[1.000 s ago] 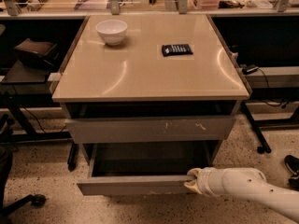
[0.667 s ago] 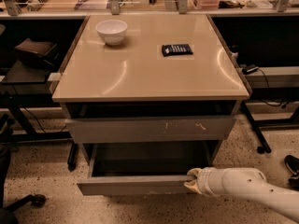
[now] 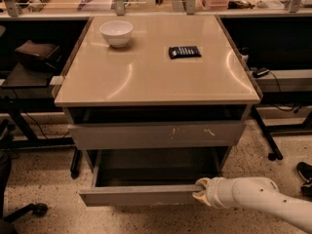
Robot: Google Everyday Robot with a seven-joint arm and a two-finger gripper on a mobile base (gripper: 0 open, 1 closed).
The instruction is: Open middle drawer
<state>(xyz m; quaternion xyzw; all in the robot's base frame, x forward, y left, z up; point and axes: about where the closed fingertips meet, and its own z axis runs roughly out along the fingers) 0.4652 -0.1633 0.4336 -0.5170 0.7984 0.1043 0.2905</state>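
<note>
Middle drawer (image 3: pixel 146 195) stands pulled out, tool (image 3: pixel 200 189) clamped on its front's right edge.

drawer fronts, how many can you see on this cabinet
2. The scratched drawer front sits just under the tabletop; the middle drawer is below it, pulled out, with the pincer at its right end.

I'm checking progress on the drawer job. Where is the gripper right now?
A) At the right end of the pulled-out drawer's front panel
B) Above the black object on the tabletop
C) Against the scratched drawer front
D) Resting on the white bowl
A: the gripper is at the right end of the front panel of the middle drawer. That drawer stands pulled out with its bare interior showing, well below the white bowl on the tabletop.
</note>
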